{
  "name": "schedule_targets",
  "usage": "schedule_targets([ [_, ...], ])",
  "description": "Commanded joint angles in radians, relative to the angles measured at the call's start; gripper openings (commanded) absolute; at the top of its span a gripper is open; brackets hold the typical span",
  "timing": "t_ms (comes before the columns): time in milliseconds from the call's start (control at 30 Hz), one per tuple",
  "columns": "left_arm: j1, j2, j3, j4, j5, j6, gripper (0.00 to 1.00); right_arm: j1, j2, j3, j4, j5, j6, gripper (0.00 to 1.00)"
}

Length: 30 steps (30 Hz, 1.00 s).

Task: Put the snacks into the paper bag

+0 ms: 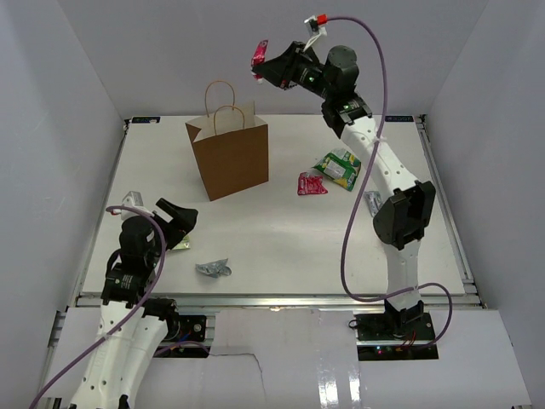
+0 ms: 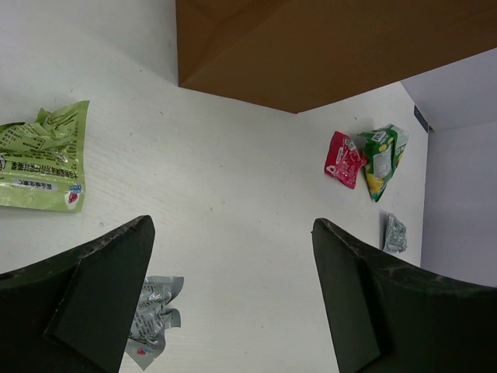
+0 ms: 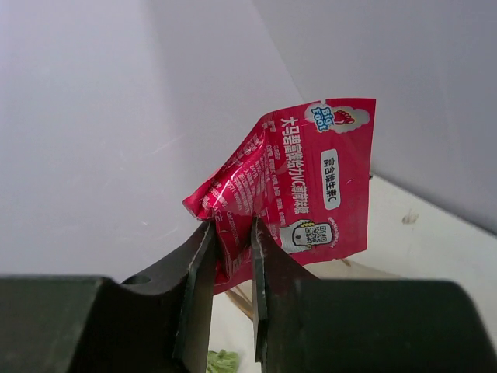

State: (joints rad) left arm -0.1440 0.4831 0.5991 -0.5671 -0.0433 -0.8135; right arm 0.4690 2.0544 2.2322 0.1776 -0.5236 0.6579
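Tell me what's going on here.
The right gripper has a red packet pinched and raised high near the paper bag, not yet in it. The left gripper hangs open, well above the table by a light green packet. A second red packet, a green-and-white packet and two silver packets lie loose on the table.

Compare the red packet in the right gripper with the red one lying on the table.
The held red packet is in the air, pinched at one edge by the right gripper; the table red packet lies free, no gripper on it. The held one is alone; the table one sits beside the green-and-white packet. Both are red-pink foil, neither in the paper bag yet.
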Motion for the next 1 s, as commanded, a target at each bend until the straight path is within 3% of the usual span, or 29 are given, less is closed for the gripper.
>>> schedule_targets([
  [0,0.001,-0.028,0.005,-0.001,0.011,-0.022,0.92,0.033,0.004,0.011,0.06,0.1,0.158,0.08],
  [467,0.001,0.006,0.001,0.003,0.029,-0.044,0.92,0.072,-0.033,-0.241,0.065,0.161,0.394,0.08],
  [967,0.001,-0.001,-0.002,-0.001,0.037,-0.05,0.92,0.105,-0.002,-0.255,0.062,0.175,0.44,0.1],
])
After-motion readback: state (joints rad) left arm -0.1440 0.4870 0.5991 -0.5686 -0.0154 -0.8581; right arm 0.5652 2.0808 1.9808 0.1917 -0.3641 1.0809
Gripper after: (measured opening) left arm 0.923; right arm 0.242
